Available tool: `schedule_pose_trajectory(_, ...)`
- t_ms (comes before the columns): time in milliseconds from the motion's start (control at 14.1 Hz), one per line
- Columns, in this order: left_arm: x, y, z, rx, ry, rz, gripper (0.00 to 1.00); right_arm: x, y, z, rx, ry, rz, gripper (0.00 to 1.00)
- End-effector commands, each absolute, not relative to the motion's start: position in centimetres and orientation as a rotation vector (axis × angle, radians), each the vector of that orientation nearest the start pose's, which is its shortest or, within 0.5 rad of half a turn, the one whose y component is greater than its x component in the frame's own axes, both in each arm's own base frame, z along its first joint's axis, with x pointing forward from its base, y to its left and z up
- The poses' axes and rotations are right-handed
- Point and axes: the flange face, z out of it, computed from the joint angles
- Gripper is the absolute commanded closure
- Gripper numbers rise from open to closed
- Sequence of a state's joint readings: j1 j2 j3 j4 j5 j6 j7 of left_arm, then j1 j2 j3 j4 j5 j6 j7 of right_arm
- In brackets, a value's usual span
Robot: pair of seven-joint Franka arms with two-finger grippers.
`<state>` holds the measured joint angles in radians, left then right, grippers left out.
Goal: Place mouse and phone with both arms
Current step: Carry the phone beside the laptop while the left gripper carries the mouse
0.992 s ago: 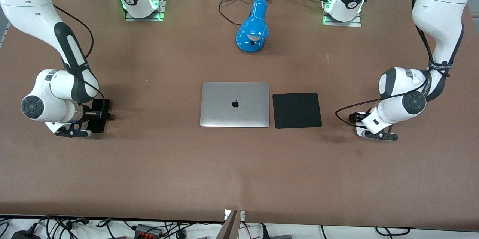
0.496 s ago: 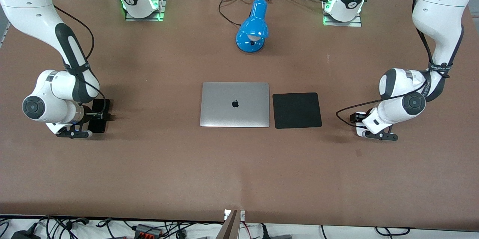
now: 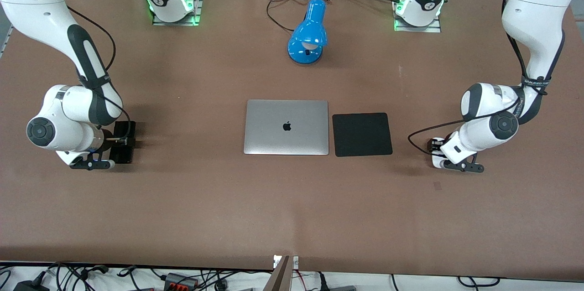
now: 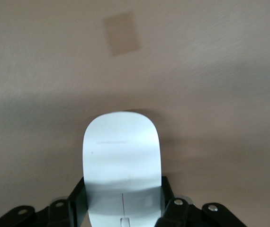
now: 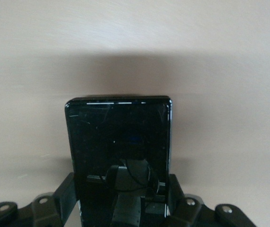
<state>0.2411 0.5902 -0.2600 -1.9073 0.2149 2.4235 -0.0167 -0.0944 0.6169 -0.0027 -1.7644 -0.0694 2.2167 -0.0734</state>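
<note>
left end effector (image 4: 123, 208) clamped on mouse (image 4: 121, 163), right end effector (image 5: 121, 203) clamped on phone (image 5: 120, 151); shallow edge grips, could slip on lifting.

The front view looks down from high across the brown surface (image 3: 292, 200), facing both bases. Each wrist view looks down from very near: the left one on the small white oval mouse (image 4: 121, 163), the right one on the slim black glossy phone (image 5: 120, 146), which the front view shares.
</note>
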Motion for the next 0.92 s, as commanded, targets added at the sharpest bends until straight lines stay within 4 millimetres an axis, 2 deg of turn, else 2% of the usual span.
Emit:
schedule_pose_trajectory(0, 62.7, -6.6, 22.7, -3.14, 0.278, 0.079, 0.74, 65.1, -1.2, 23.6, -3.175, -0.043, 0.25, 0.74)
schedule_pose_trajectory(71, 62.6, -9.8, 23.7, -3.143, 0.274, 0.125, 0.74, 65.4, 1.1, 23.6, -3.17, -0.033, 0.23, 0.74)
schedule_pose_trajectory(213, 61.7, -16.5, 24.9, -3.119, 0.242, 0.198, 0.74, 65.6, 7.4, 23.5, -3.145, -0.032, 0.21, 0.74)
schedule_pose_trajectory(283, 60.4, -20.5, 24.6, -3.108, 0.232, 0.208, 0.74, 65.8, 10.9, 23.2, -3.132, -0.031, 0.203, 0.74)
schedule_pose_trajectory(354, 59.5, -22.8, 23.8, -3.106, 0.214, 0.222, 0.74, 65.8, 13.3, 22.7, -3.126, 0.004, 0.205, 0.74)
schedule_pose_trajectory(425, 58.9, -24.1, 22.7, -3.105, 0.2, 0.243, 0.74, 65.5, 15.9, 22.0, -3.129, 0.007, 0.214, 0.74)
schedule_pose_trajectory(567, 58.5, -25.1, 20.7, -3.127, 0.213, 0.236, 0.74, 64.7, 19.9, 20.8, -3.139, 0.059, 0.227, 0.74)
schedule_pose_trajectory(638, 58.2, -25.7, 19.6, -3.139, 0.205, 0.238, 0.74, 64.3, 21.3, 20.5, -3.142, 0.079, 0.22, 0.74)
schedule_pose_trajectory(709, 57.9, -26.6, 19.3, -3.143, 0.193, 0.228, 0.74, 63.5, 23.2, 19.9, -3.144, 0.069, 0.221, 0.74)
schedule_pose_trajectory(850, 57.9, -26.7, 18.9, -3.141, 0.172, 0.232, 0.74, 62.6, 25.1, 19.3, -3.141, 0.124, 0.242, 0.74)
